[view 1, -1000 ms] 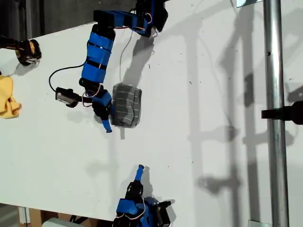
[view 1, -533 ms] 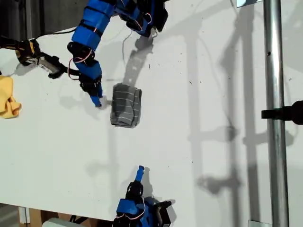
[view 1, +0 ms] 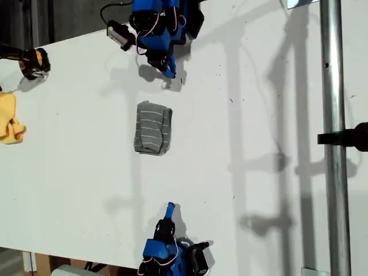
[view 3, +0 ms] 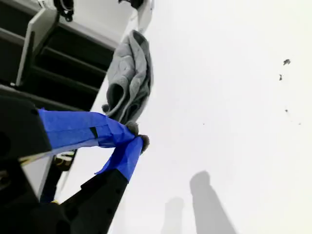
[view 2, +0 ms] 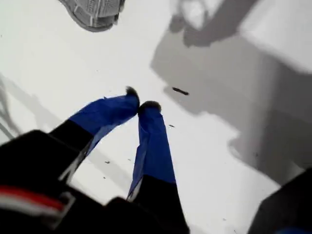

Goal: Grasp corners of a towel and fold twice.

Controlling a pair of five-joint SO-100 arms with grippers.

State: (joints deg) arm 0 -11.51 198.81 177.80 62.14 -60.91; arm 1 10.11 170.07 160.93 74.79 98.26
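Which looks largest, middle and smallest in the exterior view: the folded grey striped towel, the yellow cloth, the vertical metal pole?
1. Metal pole, spanning the whole frame.
2. Folded grey striped towel.
3. Yellow cloth, though the frame edge cuts it off.

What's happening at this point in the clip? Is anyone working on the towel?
Nothing is handling it right now. The towel lies folded into a small rectangle in the middle of the table, with nothing touching it. My first gripper and my second gripper are both shut and empty. In the exterior view, one arm sits at the top edge and the other arm at the bottom edge, both apart from the towel. A yellow cloth lies at that view's left edge.
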